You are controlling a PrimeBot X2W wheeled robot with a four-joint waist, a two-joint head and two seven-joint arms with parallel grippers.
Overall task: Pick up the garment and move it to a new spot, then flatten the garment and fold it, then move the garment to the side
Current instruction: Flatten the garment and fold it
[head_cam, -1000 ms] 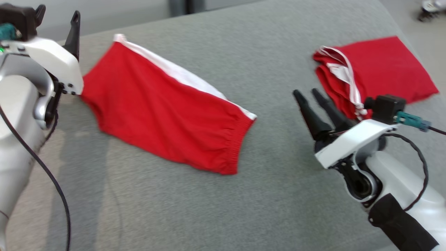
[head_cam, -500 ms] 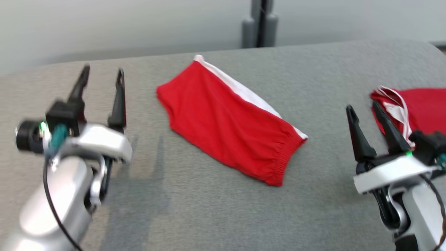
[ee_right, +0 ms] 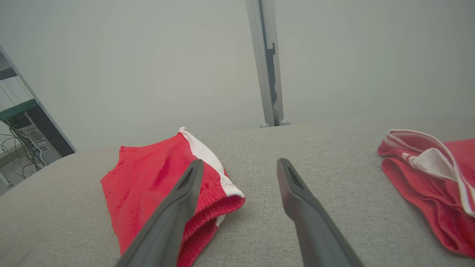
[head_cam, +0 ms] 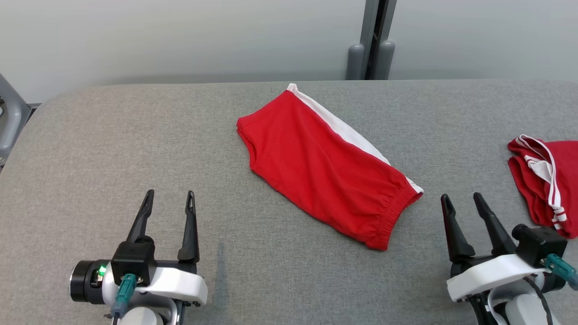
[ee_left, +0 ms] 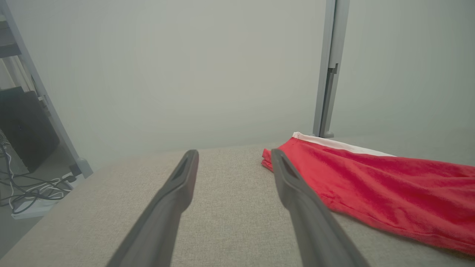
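The garment (head_cam: 325, 167), red shorts with a white side stripe, lies flat and folded lengthwise on the grey padded table (head_cam: 135, 135), running diagonally across the middle. Its elastic waistband points to the near right. My left gripper (head_cam: 170, 195) stands open near the front edge, well to the left of the garment, and holds nothing. My right gripper (head_cam: 460, 197) is open too, just right of the waistband, also holding nothing. The left wrist view has the garment (ee_left: 371, 189) to the right of the open left gripper (ee_left: 233, 152). In the right wrist view the waistband end (ee_right: 148, 181) lies behind the left finger of the right gripper (ee_right: 240, 162).
A second red garment (head_cam: 548, 185) with white trim lies bunched at the table's right edge, close to my right gripper; it is also on the right in the right wrist view (ee_right: 426, 174). A grey post (head_cam: 372, 45) stands behind the table against a pale wall.
The head camera has swung, so the whole picture shifted. Both arms have drawn back toward the table's near edge; the left gripper has left the garment's far-left end. Both grippers stayed open.
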